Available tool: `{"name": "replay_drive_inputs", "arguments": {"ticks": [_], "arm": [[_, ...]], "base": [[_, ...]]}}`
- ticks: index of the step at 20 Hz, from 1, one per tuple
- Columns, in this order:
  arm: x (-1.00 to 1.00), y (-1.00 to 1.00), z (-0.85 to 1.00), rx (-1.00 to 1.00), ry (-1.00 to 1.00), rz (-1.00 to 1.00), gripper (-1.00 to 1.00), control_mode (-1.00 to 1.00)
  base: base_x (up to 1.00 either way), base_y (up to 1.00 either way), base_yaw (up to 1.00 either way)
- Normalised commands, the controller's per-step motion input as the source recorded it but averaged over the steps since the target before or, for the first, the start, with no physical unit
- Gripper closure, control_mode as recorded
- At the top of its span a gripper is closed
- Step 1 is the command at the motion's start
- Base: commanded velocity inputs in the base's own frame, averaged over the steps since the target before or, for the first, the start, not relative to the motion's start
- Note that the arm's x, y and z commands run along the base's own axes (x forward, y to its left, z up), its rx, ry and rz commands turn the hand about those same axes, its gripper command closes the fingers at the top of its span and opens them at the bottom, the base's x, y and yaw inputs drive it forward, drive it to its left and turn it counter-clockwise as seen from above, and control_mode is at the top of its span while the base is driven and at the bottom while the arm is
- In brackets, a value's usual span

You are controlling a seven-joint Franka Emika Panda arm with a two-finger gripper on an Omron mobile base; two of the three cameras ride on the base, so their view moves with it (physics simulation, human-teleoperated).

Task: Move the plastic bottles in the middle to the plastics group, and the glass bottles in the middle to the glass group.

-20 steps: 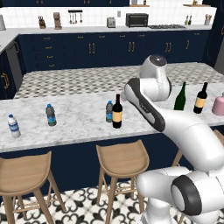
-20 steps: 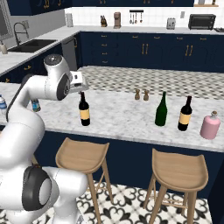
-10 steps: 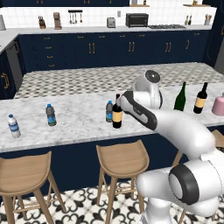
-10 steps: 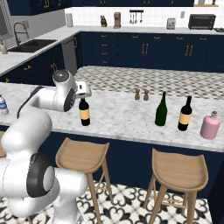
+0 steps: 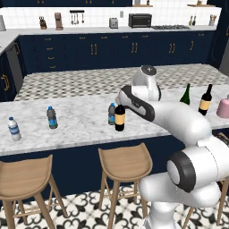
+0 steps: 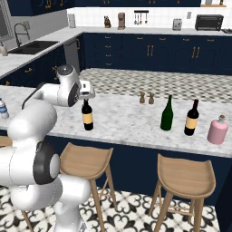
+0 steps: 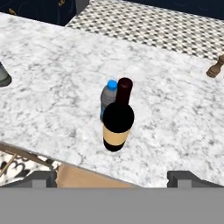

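A dark wine bottle (image 5: 120, 118) (image 6: 87, 116) (image 7: 117, 124) with a yellow-orange label stands near the front edge of the marble counter (image 5: 80, 129). Just behind it is a small bluish water bottle (image 5: 111, 113) (image 7: 106, 99) with a blue cap. My gripper (image 5: 119, 100) (image 6: 86, 96) (image 7: 113, 179) hovers just above the wine bottle's neck, open and holding nothing. Far left stand two small water bottles, one clear and one blue-tinted (image 5: 52, 117). At the right stand a green bottle (image 5: 185, 95) (image 6: 167, 113) and a dark labelled wine bottle (image 5: 205, 99) (image 6: 191, 118).
A pink rounded vessel (image 5: 223, 107) (image 6: 218, 130) sits right of the wine bottle. Two small shakers (image 6: 146, 98) stand behind the green bottle. Wooden stools (image 5: 125, 162) (image 6: 86, 161) line the counter's front edge.
The arm has reached down and towards the counter's far side, bringing the open gripper from above to just over the dark wine bottle. The bottles have not moved.
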Motion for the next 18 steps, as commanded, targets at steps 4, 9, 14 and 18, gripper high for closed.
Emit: {"name": "replay_drive_inputs", "arguments": {"ticks": [4, 9, 14, 18], "arm": [[0.21, 0.0, -0.22, 0.0, 0.0, 0.0, -1.0, -1.0], [0.29, 0.02, -0.25, 0.0, 0.0, 0.0, -1.0, -1.0], [0.19, 0.15, -0.12, 0.0, 0.0, 0.0, -1.0, -1.0], [0.17, 0.12, -0.08, 0.0, 0.02, -0.05, -1.0, -1.0]], "base": [[0.0, 0.0, 0.0], [0.0, 0.0, 0.0], [0.0, 0.0, 0.0], [0.0, 0.0, 0.0]]}}
